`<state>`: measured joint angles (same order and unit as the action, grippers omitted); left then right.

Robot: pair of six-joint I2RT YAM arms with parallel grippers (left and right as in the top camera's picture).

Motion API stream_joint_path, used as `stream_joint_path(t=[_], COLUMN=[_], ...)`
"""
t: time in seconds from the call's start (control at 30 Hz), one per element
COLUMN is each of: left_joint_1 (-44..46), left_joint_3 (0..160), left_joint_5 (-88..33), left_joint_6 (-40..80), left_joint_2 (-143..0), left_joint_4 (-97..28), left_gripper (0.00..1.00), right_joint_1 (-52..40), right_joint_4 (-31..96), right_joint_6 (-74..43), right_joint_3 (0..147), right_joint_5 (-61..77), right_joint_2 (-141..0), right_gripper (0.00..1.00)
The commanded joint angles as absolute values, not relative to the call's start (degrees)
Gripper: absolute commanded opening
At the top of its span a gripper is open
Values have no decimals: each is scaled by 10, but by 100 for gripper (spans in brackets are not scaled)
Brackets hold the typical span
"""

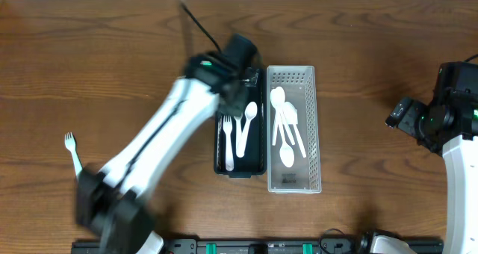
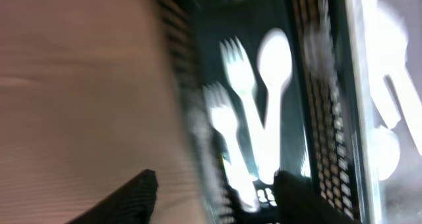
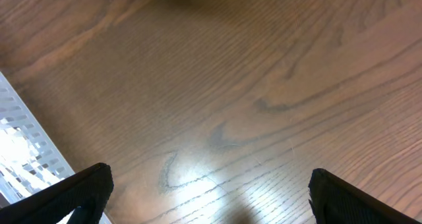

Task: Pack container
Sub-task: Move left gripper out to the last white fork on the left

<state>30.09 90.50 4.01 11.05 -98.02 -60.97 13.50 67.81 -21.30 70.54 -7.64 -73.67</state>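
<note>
Bright, even light falls from above on the wooden tabletop (image 1: pixel 112 60), with soft shadows. Motion blur smears the left arm (image 1: pixel 160 131) overhead and the whole left wrist view, where white cutlery (image 2: pixel 273 59) blows out. A pale glare patch sheens the wood in the right wrist view.

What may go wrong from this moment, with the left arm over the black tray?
1. The left gripper, open, hangs well above the black tray, and its view is blurred, a sign of speed; it might knock this tray against the white tray.
2. One fork lies alone on the table beside the lower part of the left arm; a swing may sweep it away.
</note>
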Motion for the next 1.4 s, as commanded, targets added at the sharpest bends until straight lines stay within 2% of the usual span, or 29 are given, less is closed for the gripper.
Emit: stream_joint_path(t=[0.0, 0.1, 0.23, 0.37, 0.53, 0.7, 0.97, 1.13, 1.37], left_joint_1=[240, 142, -6, -149, -261, -318, -354, -370, -385], left_joint_3=[934, 934, 932, 920, 907, 903, 903, 902, 884], left_joint_5=[142, 146, 121, 65, 35, 34, 31, -36, -56], left_joint_6=[97, 90, 90, 98, 108, 105, 42, -30, -60], left_joint_2=[-882, -837, -823, -849, -914, -999, -1117, -1165, -1188], left_joint_4=[-626, -639, -658, -644, -625, -625, -605, -584, -573], left_gripper=[68, 89, 99, 99, 99, 99, 99, 99, 100], right_joint_1=[140, 140, 139, 139, 138, 138, 138, 139, 139], right_joint_4=[677, 677, 677, 678, 681, 681, 672, 670, 664], right_joint_6=[-201, -201, -182, -177, -177, -177, -177, -175, -171], right_joint_3=[704, 704, 703, 703, 703, 700, 684, 681, 680], right_joint_5=[-74, -74, -59, -57, -56, -56, -57, -58, -58], right_joint_2=[-735, -735, -735, -735, -735, -735, -735, -735, -735], right_gripper=[98, 98, 98, 99, 99, 99, 99, 99, 99])
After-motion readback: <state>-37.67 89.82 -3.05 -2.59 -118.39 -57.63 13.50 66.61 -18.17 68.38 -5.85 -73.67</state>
